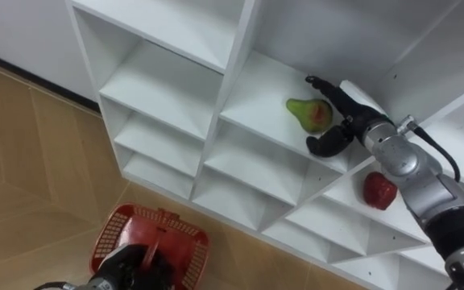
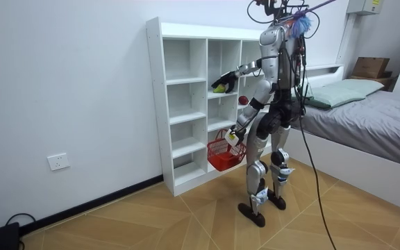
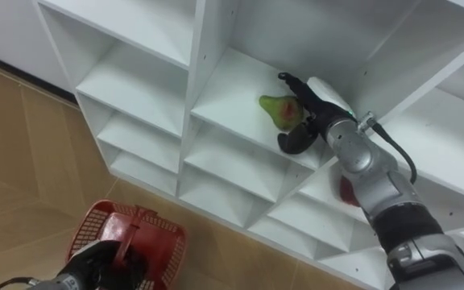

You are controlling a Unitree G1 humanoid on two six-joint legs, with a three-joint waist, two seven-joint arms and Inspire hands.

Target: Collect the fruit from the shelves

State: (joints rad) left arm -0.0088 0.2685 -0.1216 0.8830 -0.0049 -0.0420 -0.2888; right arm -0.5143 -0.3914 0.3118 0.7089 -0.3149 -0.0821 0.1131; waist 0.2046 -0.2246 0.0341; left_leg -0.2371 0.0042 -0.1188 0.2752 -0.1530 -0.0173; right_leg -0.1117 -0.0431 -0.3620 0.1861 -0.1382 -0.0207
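A green pear with a red blush (image 1: 308, 113) lies on a white closet shelf (image 1: 256, 101). My right hand (image 1: 345, 113) reaches into that compartment. Its fingers stretch over the pear's far side and the thumb hooks below it, so the hand stands open around the fruit. A red fruit (image 1: 379, 190) sits one shelf lower, in the compartment to the right, under my forearm. Low at the left, my left hand (image 1: 127, 262) is shut on the handle of a red plastic basket (image 1: 185, 242). In the room view I stand facing the closet (image 2: 186, 104), with the basket (image 2: 221, 154) hanging by my thigh.
The other white compartments (image 1: 163, 89) around the pear hold nothing. Wooden floor (image 1: 31, 161) runs along the closet's foot. In the room view a bed (image 2: 367, 118) stands behind me, at the room view's right.
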